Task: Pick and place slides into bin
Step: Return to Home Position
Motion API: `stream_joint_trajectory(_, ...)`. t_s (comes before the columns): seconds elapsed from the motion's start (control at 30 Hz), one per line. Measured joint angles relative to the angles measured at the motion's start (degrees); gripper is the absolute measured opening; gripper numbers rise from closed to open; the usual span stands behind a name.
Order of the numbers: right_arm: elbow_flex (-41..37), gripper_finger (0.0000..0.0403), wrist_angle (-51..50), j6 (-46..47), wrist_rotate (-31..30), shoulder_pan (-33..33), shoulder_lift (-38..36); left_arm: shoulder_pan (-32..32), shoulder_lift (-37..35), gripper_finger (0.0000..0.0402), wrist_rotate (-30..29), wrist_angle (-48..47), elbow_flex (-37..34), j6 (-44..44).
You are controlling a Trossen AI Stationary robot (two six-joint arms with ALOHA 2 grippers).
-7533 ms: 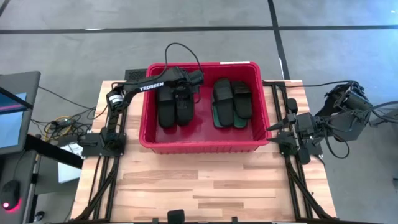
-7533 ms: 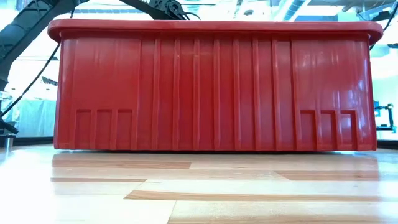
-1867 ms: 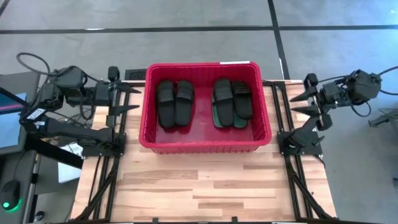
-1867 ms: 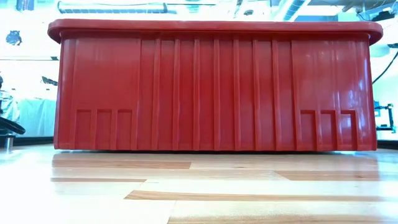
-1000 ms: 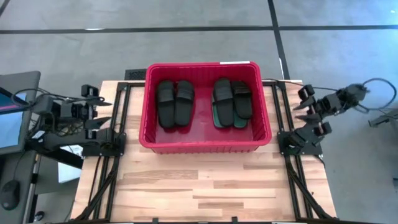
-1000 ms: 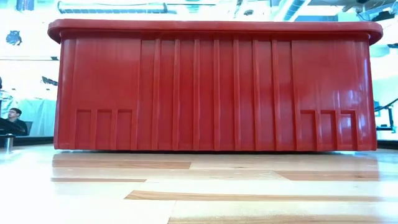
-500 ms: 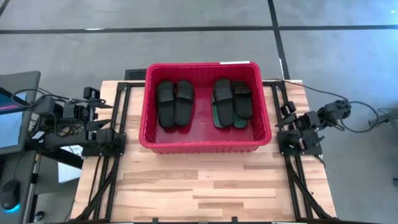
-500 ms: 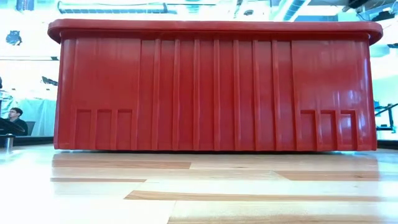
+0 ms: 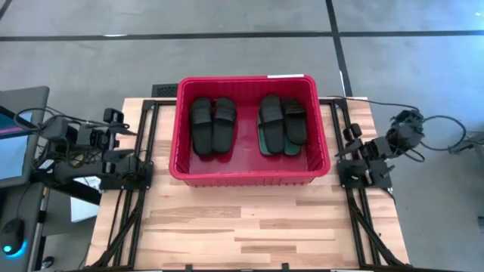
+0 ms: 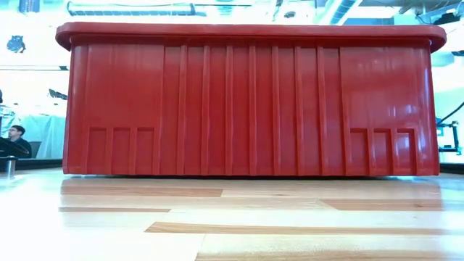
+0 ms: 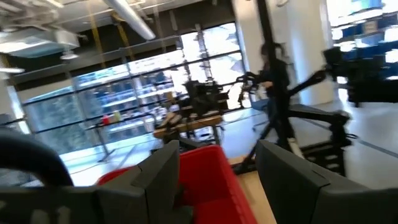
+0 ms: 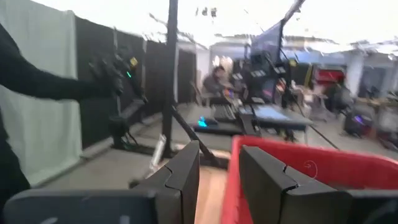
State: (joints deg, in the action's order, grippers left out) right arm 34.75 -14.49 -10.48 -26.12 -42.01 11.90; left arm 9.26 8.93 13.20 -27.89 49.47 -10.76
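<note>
Both the left pincer [image 11: 217, 149] and right pincer [image 12: 219, 149] gape empty with the bin [image 9: 249, 178] between them; a swinging arm could bump it, shaking the sandals [image 9: 212, 125].

Left hand [image 9: 123, 142] out of the bin [image 9: 249, 179], now at the table's [image 9: 249, 227] left edge; right hand [image 9: 349, 145] still at the right edge

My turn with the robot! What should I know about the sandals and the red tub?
Left gripper: open, holding nothing, folded back at the left edge of the wooden table.
Right gripper: open, holding nothing, at the right edge.
Large red plastic bin: two black rubber slides lie in its left half, a black-and-teal stack in its right.
Done: every slide in view is binned.
Left: probably only parking the arms.
</note>
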Motion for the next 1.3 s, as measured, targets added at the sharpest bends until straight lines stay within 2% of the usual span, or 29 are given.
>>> stream_joint_trajectory(0.13, 2.1, 0.0101, -6.1, 0.3, -7.1, -4.5, -1.1, 0.0, -0.9, 0.0199, 2.7, -0.6, 0.0, 0.0)
stream_joint_trajectory(0.23, 3.9, 0.0101, -9.4, 0.3, -7.5, -6.9, -3.6, 0.0, -2.6, 0.0199, 2.7, -0.9, 0.0, 0.5)
stream_joint_trajectory(0.3, 5.1, 0.0101, -10.0, 0.2, -4.5, -8.0, -5.8, 0.0, -3.8, 0.0199, 2.7, -1.0, 0.0, 0.6)
stream_joint_trajectory(0.4, 5.7, 0.01, -10.6, 2.2, 3.7, -9.4, -8.2, 0.0, -5.3, 0.0199, 2.8, -1.0, 0.0, 0.5)
stream_joint_trajectory(0.6, 4.2, 0.0087, -12.3, 11.3, 11.8, -12.3, -8.9, 0.0, -5.2, 0.0199, 2.8, -1.0, -0.1, -0.8)
stream_joint_trajectory(0.73, 3.5, 0.0072, -8.6, 14.3, 22.0, -14.8, -8.9, 0.0, -5.1, 0.0199, 2.8, -0.6, -1.0, -1.2)
stream_joint_trajectory(0.97, 1.6, 0.0059, -1.0, 18.4, 31.7, -20.5, -8.8, 0.0, -5.1, 0.0199, 3.6, 3.6, -2.9, 0.1)
stream_joint_trajectory(1.13, 1.4, 0.0059, -5.9, 15.6, 30.8, -22.1, -10.4, 0.0, -5.1, 0.0199, 3.6, 3.6, -2.9, 1.6)
stream_joint_trajectory(1.23, -0.8, 0.0059, -5.7, 9.0, 28.3, -21.9, -11.7, 0.0, -5.1, 0.0199, 3.9, 4.5, -2.9, 2.4)
stream_joint_trajectory(1.3, -2.9, 0.0059, -5.1, 8.9, 27.1, -21.3, -11.7, 0.0, -5.1, 0.0199, 4.7, 4.7, -2.9, 2.8)
